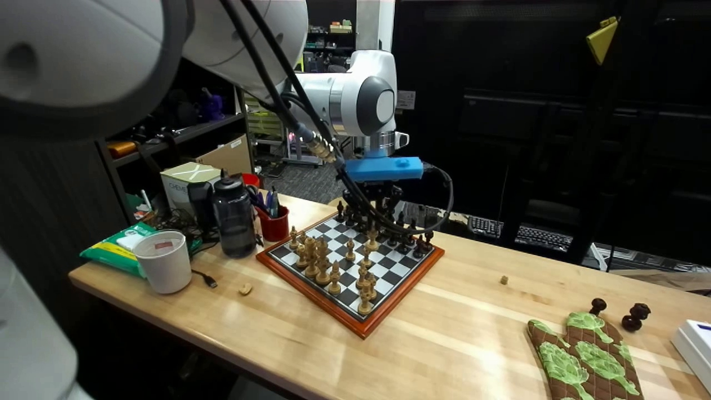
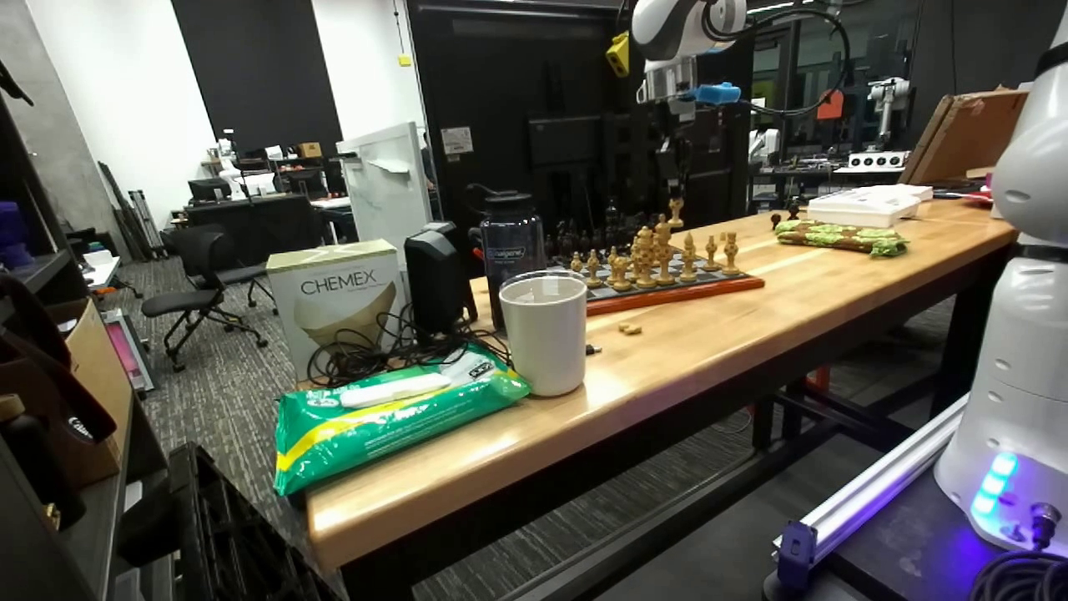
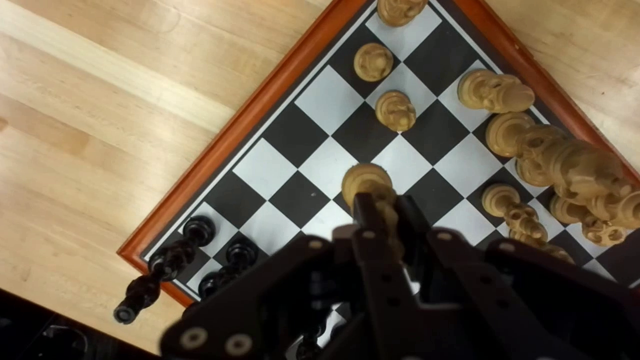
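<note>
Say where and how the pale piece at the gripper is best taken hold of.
Probably by the slimmer body above its base, coming from above. The piece is roughly upright, wider base at the bottom, and the gripper is shut on that slimmer part. Other pieces stand on the board, so a low sideways approach looks riskier.

Table (image 1: 444, 333): long, pale wood with a glossy top.
Pen cup (image 1: 275, 225): red, full of pens.
Bottle (image 1: 233, 222): dark, see-through, upright just beside the pen cup.
Black device (image 2: 435, 275): upright between the bottle and the CHEMEX box (image 2: 334, 292).
CHEMEX box: pale, upright behind tangled cables (image 2: 346, 367).
White cup (image 2: 544, 338): upright, just beside the green packet (image 2: 400, 430).
Green packet: yellow-striped, lying at the table's corner.
Oven mitt (image 1: 586, 358): brown, quilted, green leaf print.
White case (image 1: 697, 350): near the mitt, cut off by the frame edge.
Black chair (image 2: 185, 300): standing on grey carpet (image 2: 219, 380).
</note>
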{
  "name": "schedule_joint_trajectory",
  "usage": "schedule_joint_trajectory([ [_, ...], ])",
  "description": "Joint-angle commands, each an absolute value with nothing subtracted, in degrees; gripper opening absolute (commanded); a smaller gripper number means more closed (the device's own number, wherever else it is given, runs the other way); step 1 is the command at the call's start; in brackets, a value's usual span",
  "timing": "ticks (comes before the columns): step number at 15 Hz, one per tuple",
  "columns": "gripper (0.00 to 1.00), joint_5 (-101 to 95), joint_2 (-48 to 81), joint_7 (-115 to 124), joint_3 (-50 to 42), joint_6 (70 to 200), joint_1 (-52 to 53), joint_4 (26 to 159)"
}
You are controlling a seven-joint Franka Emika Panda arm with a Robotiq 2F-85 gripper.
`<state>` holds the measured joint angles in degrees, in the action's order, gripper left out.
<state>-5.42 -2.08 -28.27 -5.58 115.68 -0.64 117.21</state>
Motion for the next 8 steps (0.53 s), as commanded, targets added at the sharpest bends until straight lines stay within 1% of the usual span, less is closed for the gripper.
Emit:
schedule_joint_trajectory([
  [1, 0.04, -4.49, 0.06, -27.91, -5.09, 113.47, -1.88, 114.33],
  [8, 0.04, -3.43, 2.58, -28.40, -5.34, 112.74, -3.84, 112.25],
])
